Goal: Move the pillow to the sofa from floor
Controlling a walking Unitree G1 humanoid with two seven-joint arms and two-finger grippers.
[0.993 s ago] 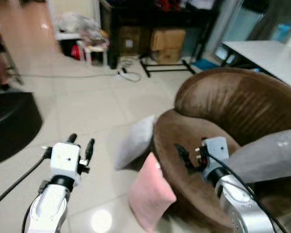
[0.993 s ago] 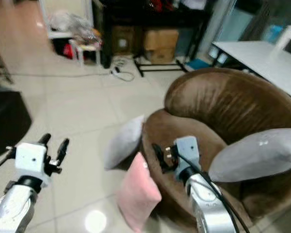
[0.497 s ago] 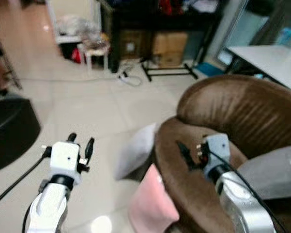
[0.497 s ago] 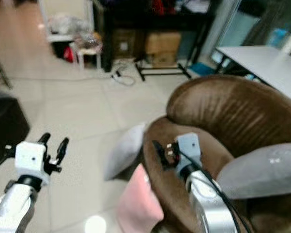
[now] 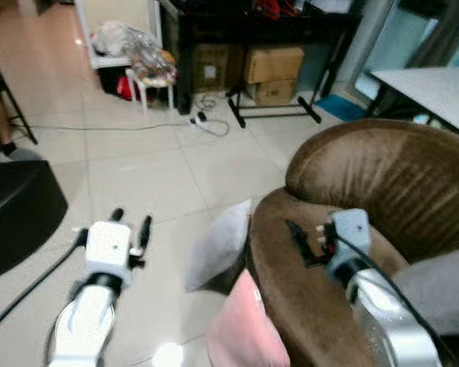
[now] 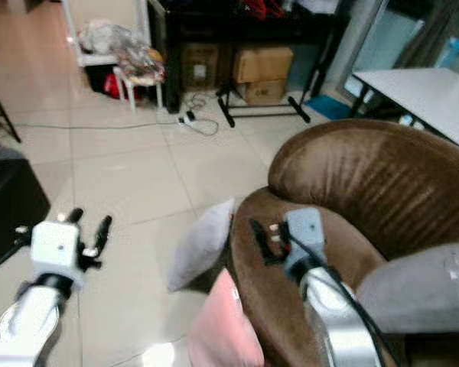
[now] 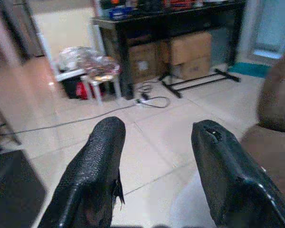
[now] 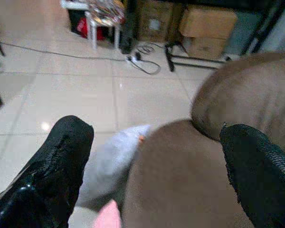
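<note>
tiled floor (image 5: 138, 176), brown sofa (image 5: 367, 176) on the right. grey pillow (image 5: 218, 245) is leaned against the sofa base, between both spread, empty end effectors, left (image 5: 130, 227) and right (image 5: 298, 237), the right one nearer.

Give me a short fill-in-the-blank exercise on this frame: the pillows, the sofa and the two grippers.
1. The grey pillow on the floor leans against the brown ____.
2. The pillow nearest the camera, beside the sofa, is ____ in colour.
3. The right gripper hangs above the sofa's ____.
4. The fingers of the left gripper are ____, with nothing between them.

Missing words: sofa; pink; seat; open
</note>
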